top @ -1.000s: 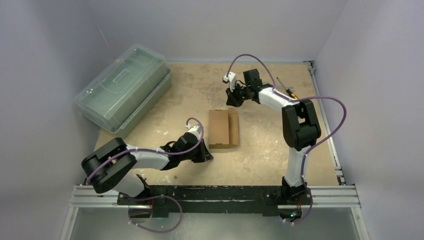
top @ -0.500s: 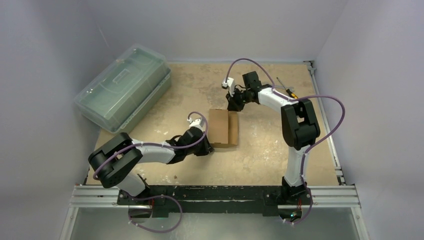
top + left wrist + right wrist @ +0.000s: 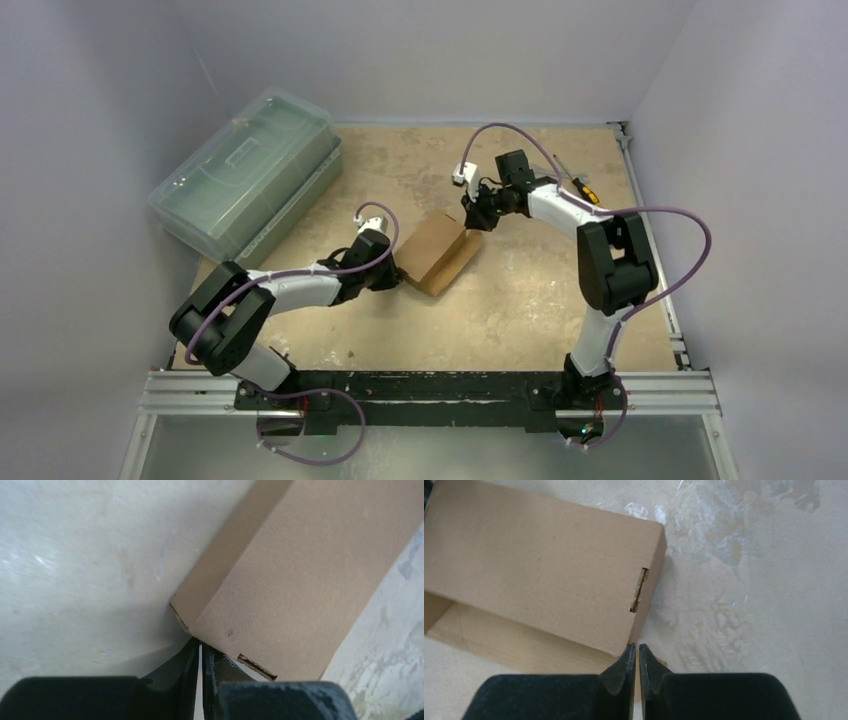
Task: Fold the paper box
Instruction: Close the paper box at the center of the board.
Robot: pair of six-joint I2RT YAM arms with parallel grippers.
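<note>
left arm (image 3: 290, 290), right arm (image 3: 555, 205): white links, black joints, purple cables (image 3: 498, 126) (white connector (image 3: 461, 176) per wrist); left hand (image 3: 200, 643), right hand (image 3: 634, 648) black, tapered.

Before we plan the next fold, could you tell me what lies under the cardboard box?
Beneath the box, a paler cardboard flap of its own sticks out, flat on the table. Anything under the box's middle is covered in every view.

Soft, even light fills the top view, with faint shadows. In the right wrist view the counter (image 3: 749, 555) shows pale glare, and the close fingers (image 3: 621, 672) look slightly blurred.
</note>
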